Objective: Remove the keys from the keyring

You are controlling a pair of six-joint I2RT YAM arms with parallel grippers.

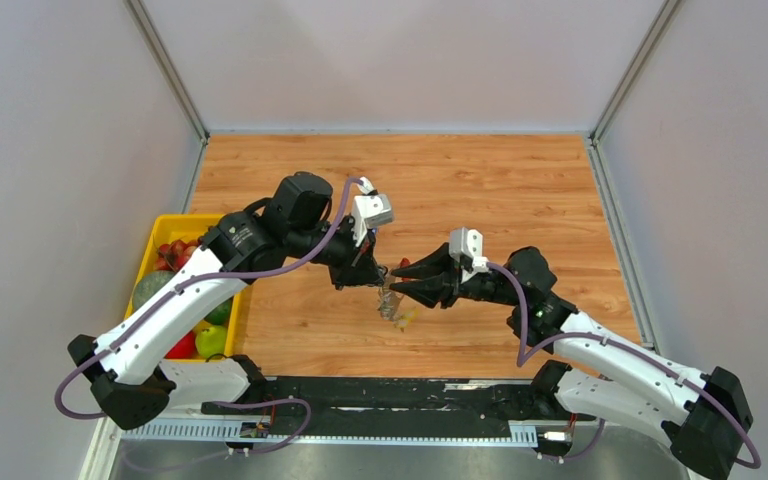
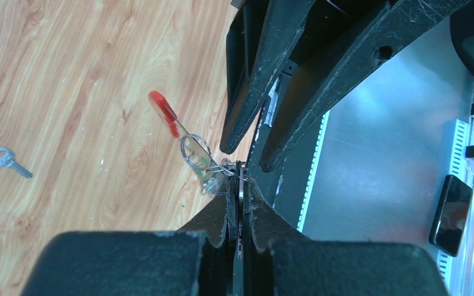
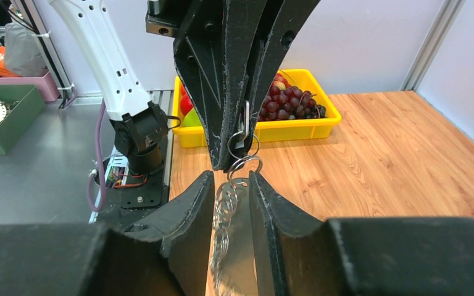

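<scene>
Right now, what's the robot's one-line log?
left gripper: shut on key bunch | right gripper: around it, grip unclear | loose blue-tagged key: on table

left gripper: jaws clamped | right gripper: jaws apart | arms reaching inward, tips close

White arms, black joints, purple cables

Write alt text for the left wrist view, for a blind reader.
The left gripper is shut on a thin metal part of the key bunch, beside a wire ring and red piece. The open right gripper reaches in from the top. A blue-tagged key lies apart on the table.
</scene>
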